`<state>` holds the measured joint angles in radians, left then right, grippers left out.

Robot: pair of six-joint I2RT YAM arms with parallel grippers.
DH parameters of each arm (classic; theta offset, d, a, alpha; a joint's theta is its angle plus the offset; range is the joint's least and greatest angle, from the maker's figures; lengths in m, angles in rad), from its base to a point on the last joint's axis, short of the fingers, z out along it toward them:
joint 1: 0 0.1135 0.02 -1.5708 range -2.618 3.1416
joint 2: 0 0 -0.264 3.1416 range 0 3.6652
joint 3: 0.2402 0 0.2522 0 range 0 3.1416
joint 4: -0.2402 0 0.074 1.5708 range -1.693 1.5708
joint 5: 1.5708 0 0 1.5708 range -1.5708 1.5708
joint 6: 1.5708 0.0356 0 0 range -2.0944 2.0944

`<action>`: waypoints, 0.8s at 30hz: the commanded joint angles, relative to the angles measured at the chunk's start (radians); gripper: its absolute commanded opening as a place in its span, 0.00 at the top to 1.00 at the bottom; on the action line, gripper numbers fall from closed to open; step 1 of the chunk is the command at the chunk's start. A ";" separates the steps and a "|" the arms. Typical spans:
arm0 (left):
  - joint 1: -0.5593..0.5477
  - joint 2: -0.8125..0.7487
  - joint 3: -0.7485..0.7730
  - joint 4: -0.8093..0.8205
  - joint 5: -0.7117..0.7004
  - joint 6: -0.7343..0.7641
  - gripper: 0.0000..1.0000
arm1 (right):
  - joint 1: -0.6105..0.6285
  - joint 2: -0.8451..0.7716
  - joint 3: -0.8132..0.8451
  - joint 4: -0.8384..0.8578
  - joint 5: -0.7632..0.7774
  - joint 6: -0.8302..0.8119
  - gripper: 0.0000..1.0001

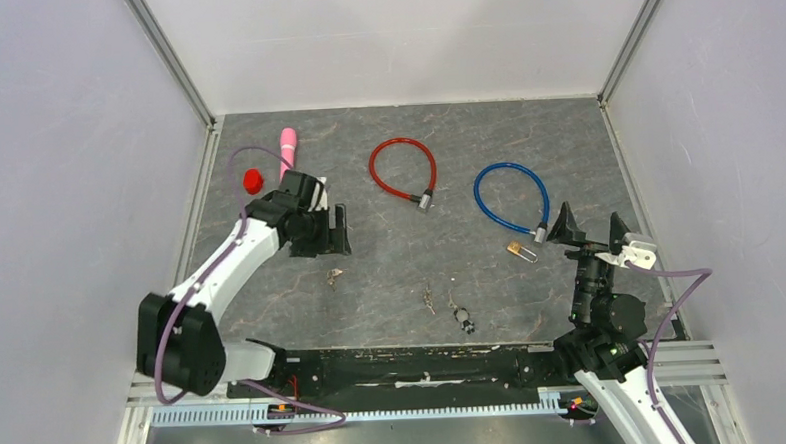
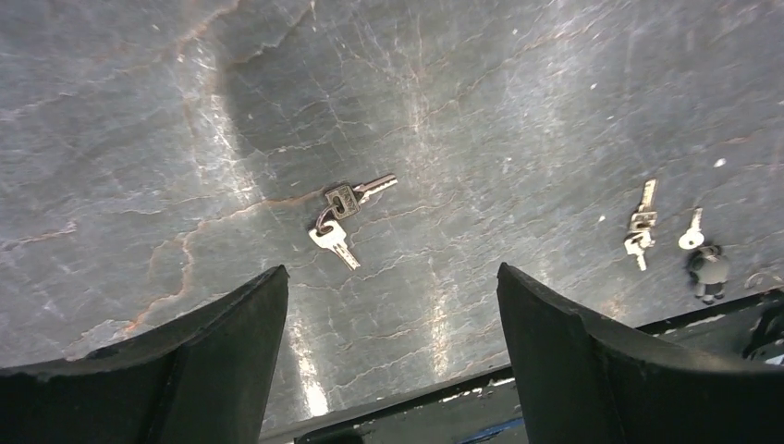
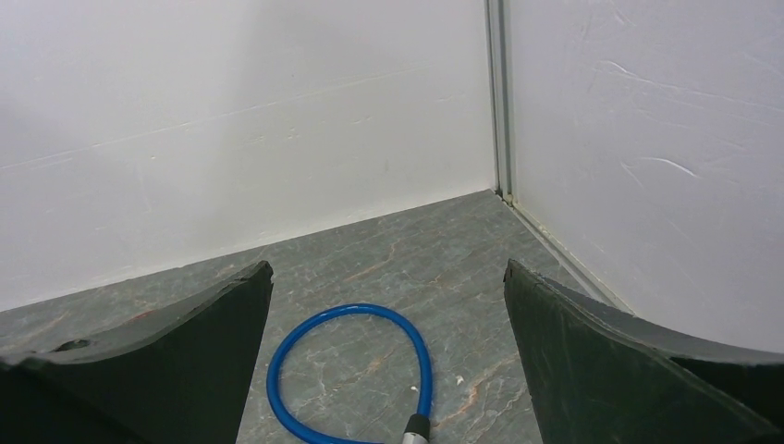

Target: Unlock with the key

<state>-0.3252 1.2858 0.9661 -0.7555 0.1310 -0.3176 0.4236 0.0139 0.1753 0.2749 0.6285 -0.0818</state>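
A pair of silver keys on a ring [image 2: 344, 211] lies on the grey table; it also shows in the top view [image 1: 334, 276]. My left gripper [image 1: 334, 230] is open and empty, hovering just behind those keys. Another key pair [image 1: 428, 300] and a key with a black fob [image 1: 462, 319] lie near the front edge, also seen in the left wrist view [image 2: 640, 225] [image 2: 704, 259]. A small brass padlock [image 1: 519, 249] lies by the blue cable lock [image 1: 511, 198] [image 3: 344, 370]. My right gripper [image 1: 590, 230] is open and empty, raised right of the padlock.
A red cable lock [image 1: 404, 168] lies at the back middle. A pink cylinder [image 1: 288, 150] and a red cap [image 1: 253, 180] lie at the back left. White walls enclose the table on three sides.
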 commanded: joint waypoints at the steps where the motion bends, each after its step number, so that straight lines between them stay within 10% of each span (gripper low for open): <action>1: -0.038 0.108 0.047 -0.013 -0.029 -0.013 0.15 | 0.007 -0.002 0.010 0.017 -0.013 -0.004 0.02; 13: -0.060 0.283 0.041 0.038 -0.068 -0.012 0.38 | 0.012 -0.008 0.005 0.021 -0.009 -0.012 0.02; 24: -0.109 0.366 -0.010 0.070 -0.084 -0.025 0.37 | 0.015 -0.003 0.005 0.022 -0.009 -0.016 0.02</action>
<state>-0.4080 1.6352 0.9691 -0.7223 0.0578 -0.3176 0.4324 0.0139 0.1753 0.2752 0.6250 -0.0837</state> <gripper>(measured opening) 0.630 0.979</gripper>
